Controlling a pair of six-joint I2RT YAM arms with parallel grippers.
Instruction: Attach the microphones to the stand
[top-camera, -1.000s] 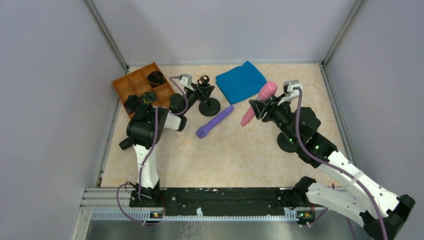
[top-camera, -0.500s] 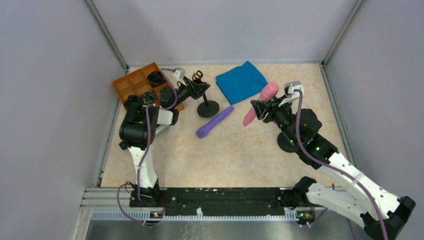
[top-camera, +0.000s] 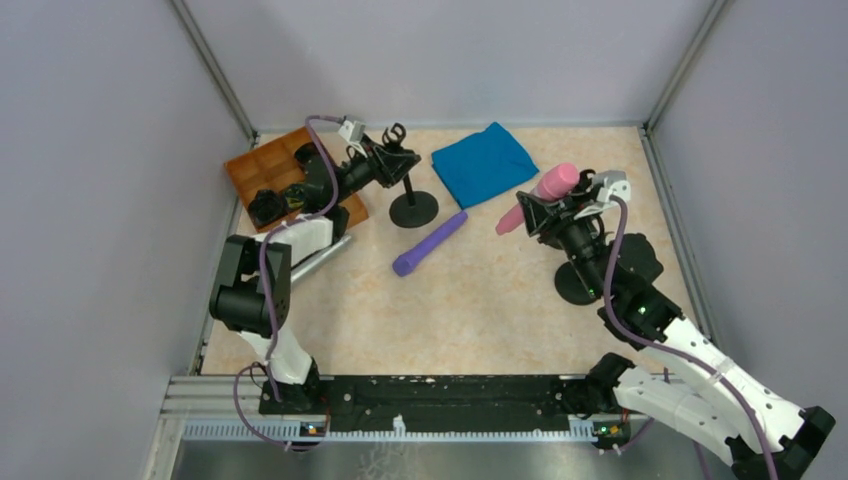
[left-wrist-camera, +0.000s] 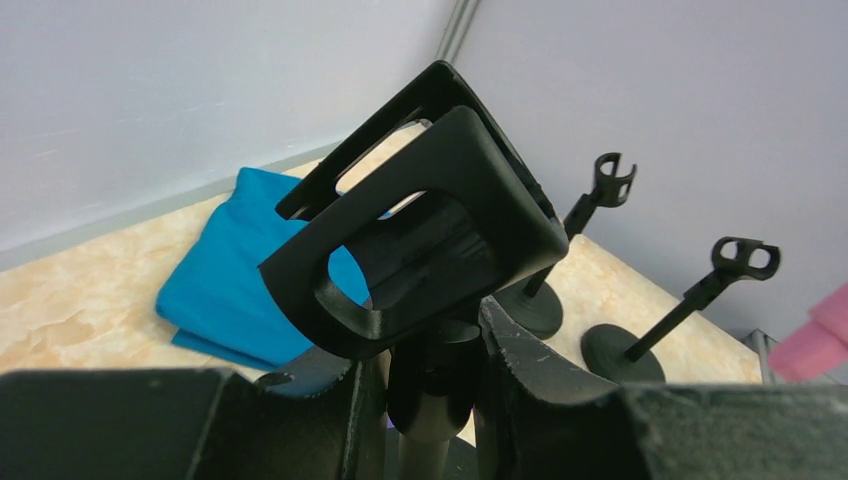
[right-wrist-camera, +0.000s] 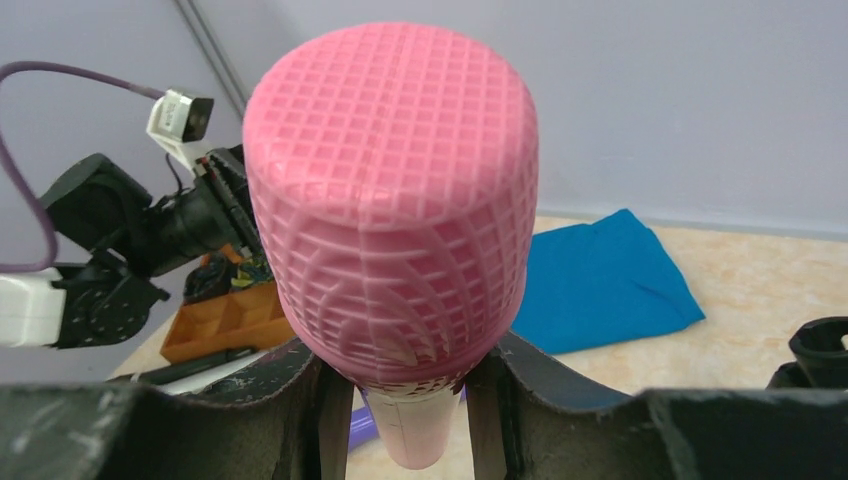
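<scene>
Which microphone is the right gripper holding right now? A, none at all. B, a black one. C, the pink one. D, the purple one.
C: the right gripper is shut around the handle of the pink microphone, while the purple microphone lies loose on the table.

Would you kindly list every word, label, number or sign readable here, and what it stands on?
None: no text is readable in any view. The pink microphone shows only a moulded grid; the blue cloth, tray and stands bear no visible print.
</scene>
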